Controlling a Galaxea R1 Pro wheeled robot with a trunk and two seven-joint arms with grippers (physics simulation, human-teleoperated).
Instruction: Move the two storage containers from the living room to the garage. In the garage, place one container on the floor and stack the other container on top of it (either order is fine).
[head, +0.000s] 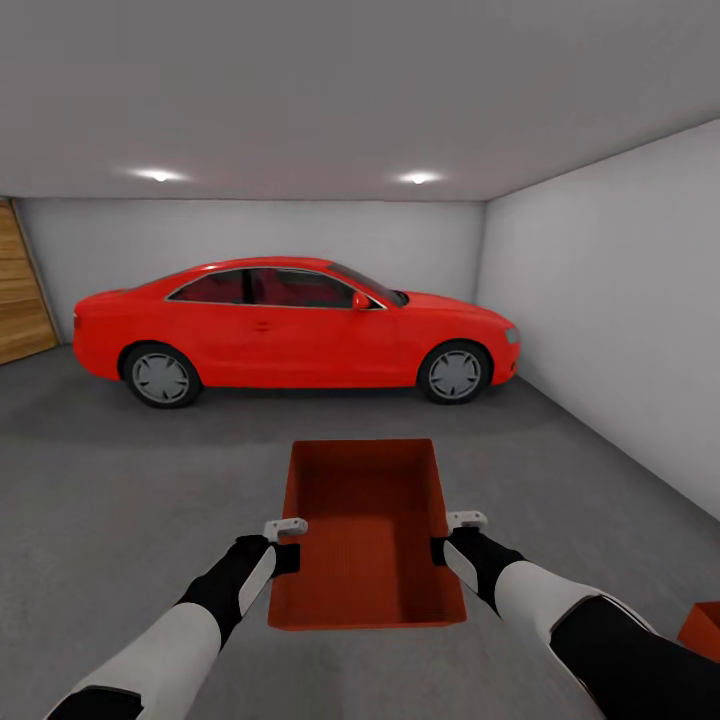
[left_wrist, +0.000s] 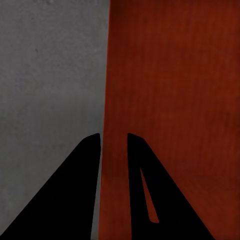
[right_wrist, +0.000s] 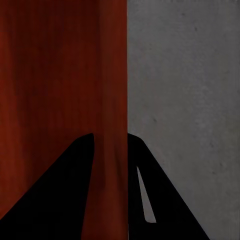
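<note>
I hold one red-orange storage container (head: 365, 530) in front of me over the garage's dark grey floor (head: 150, 480). My left gripper (head: 287, 548) is shut on its left side wall, and my right gripper (head: 447, 545) is shut on its right side wall. The left wrist view shows the left gripper (left_wrist: 114, 142) straddling that red wall (left_wrist: 170, 100). The right wrist view shows the same for the right gripper (right_wrist: 110, 145) and its wall (right_wrist: 60, 75). A corner of the second storage container (head: 706, 628) peeks in low at the right, beside my right arm.
A red car (head: 290, 325) stands side-on across the back of the garage. A pale grey wall (head: 620, 300) runs along the right, and a wooden door (head: 20, 290) shows at the far left. Open concrete lies between me and the car.
</note>
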